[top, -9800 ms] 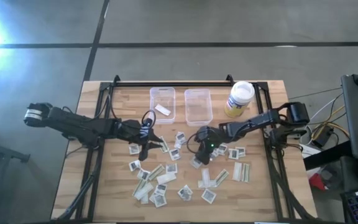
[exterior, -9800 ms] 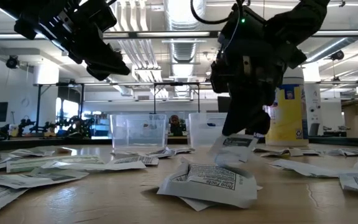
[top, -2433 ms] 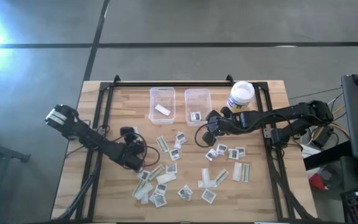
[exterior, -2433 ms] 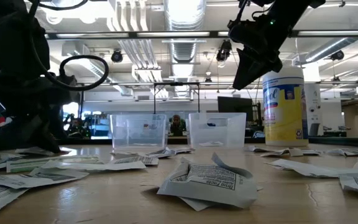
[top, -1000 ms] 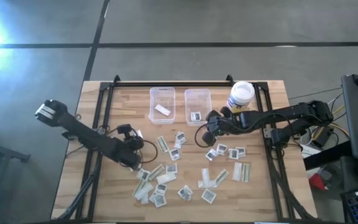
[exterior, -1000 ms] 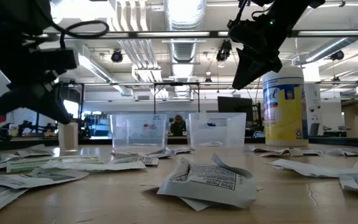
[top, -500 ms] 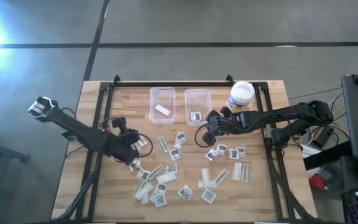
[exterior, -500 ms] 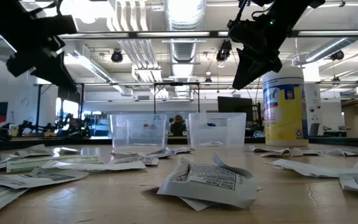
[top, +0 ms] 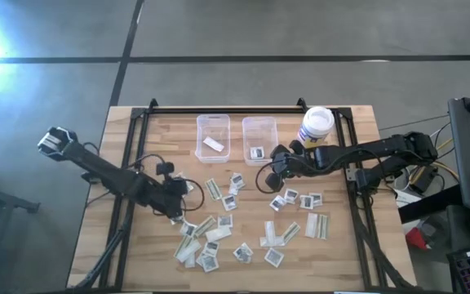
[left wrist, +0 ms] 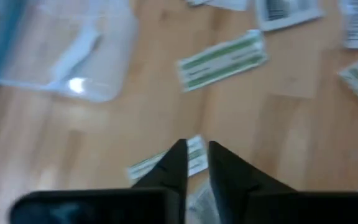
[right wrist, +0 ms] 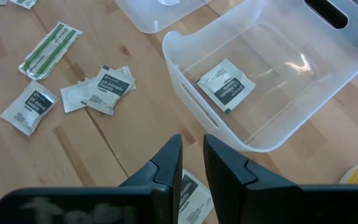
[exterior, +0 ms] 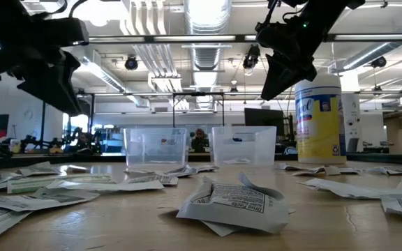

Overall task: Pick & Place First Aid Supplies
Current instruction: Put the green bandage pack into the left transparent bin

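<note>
Above the left half of the desk, the left claw hangs with its jaws a narrow slit apart and nothing between them; a long green-printed strip lies ahead of its tips, another strip just beneath them. The right claw hovers just short of the right bin, its fingers likewise barely parted and empty. One square packet lies inside that bin, ahead of this claw; more packets lie loose on the wood beside it.
</note>
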You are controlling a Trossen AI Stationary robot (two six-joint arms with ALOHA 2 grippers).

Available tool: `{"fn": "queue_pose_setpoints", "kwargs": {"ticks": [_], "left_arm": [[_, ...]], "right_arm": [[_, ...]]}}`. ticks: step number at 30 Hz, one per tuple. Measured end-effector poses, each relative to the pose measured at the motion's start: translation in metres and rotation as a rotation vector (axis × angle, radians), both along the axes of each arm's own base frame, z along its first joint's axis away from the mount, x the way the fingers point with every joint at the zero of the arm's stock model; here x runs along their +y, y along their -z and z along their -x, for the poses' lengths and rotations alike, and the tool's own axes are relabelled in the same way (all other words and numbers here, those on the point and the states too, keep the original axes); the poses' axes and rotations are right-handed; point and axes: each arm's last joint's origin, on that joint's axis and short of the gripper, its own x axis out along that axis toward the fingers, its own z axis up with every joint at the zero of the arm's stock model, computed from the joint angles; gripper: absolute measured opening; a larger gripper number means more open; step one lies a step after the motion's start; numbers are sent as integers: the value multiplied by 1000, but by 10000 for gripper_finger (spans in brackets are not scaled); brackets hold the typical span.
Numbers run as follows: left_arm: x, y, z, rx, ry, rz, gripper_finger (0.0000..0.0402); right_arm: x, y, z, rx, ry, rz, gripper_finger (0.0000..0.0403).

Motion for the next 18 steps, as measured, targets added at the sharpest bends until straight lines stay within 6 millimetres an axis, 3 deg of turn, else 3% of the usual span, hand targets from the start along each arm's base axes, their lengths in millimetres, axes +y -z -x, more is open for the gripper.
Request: {"fn": "queue_pose_setpoints", "kwargs": {"ticks": [4, 7, 18], "left_arm": [[-5, 10, -8, 50, 53, -3, 119], [-8, 22, -12, 127, 102, -27, 134], [-12, 54, -23, 261, 94, -109, 112]], "right_arm": [[0, 0, 0, 0, 0, 0, 61], [0, 1, 0, 1, 0, 0, 61], [0, 5, 2, 5, 3, -2, 61]]}}
